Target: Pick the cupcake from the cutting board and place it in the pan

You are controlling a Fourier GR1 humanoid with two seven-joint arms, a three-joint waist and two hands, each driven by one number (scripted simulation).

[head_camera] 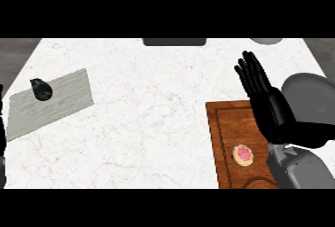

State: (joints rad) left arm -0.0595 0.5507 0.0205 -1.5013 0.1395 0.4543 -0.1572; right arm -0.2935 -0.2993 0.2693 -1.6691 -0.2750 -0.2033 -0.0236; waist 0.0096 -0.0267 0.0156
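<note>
The tabletop (150, 133) is white with thin pale lines, like marble. It fills most of the view.

At about 4 o'clock lies a brown wooden board (226, 142). It has a dark line running just inside its edge. The cupcake (243, 154) sits on the board, near its lower end. The cupcake is small and round, pink in the middle with a pale orange ring round it. Nothing touches it.

The right hand (262, 91) is black. It shows at about 2 o'clock, above the top end of the board. Its fingers (251, 71) are straight and close together, pointing up toward 12 o'clock. The hand is open and holds nothing. Its grey arm (301, 170) comes in from the lower right corner and covers the right side of the board. The cupcake is just left of the arm, well below the fingers.

The pan (314, 99) is dark grey and round. It sits at 3 o'clock, right beside the hand, and the hand hides part of it.

At 9 o'clock lies a grey mat (62, 99), tilted. A small dark thing (42, 88) rests on its upper left part. I cannot tell what it is.

At the far left edge a thin dark strip shows. That is the left hand (2, 128). I cannot tell if it is open or closed.

At 12 o'clock a dark flat shape (174, 41) sits at the far edge of the tabletop. A grey round shape (266, 41) shows at 1 o'clock.
</note>
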